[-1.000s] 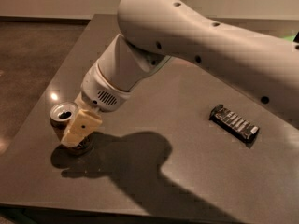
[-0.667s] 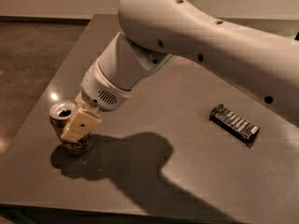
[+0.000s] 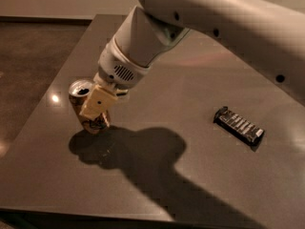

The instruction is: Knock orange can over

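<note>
The orange can (image 3: pixel 81 90) stands near the left side of the dark table (image 3: pixel 200 94). It is about upright, with its silver top facing up. My gripper (image 3: pixel 97 103), at the end of the big white arm, comes down from the upper right. Its pale yellow tip lies against the front of the can's body. The gripper hides much of the can's side.
A black rectangular bar (image 3: pixel 238 125) lies on the right part of the table. The arm's shadow (image 3: pixel 143 156) falls across the table's middle and front. The table's left edge (image 3: pixel 33 123) runs close to the can, with dark floor beyond it.
The gripper and the can have shifted back and to the right on the table. The can stood upright before and still does.
</note>
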`<state>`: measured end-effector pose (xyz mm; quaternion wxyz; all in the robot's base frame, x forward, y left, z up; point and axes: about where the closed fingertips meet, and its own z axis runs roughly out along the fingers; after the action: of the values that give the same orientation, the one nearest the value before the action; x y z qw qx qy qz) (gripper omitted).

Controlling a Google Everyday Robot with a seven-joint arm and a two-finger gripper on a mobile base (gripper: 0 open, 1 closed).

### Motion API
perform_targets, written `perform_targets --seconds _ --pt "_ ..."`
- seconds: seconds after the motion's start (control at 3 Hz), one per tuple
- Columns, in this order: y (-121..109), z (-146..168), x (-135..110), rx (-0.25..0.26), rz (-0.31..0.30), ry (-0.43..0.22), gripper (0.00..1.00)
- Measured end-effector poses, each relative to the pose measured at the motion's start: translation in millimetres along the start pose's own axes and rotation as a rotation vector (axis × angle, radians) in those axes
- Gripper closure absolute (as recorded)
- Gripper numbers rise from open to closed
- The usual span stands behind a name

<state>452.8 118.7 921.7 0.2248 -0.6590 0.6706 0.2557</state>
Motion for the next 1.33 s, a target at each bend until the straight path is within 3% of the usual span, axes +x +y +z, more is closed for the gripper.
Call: perform_targets --seconds 0.33,0.67,1.0,1.33 --pt "-44.6 -34.7 6.9 0.137 -0.005 0.111 1.0" --pt "-69.5 -56.1 18.9 0.222 -0.031 0.22 1.0" --pt "-97.0 -75.2 40.9 0.267 -0.056 0.374 1.0" --pt "-119.9 -91.2 71.9 0.281 -0.072 0.545 1.0"
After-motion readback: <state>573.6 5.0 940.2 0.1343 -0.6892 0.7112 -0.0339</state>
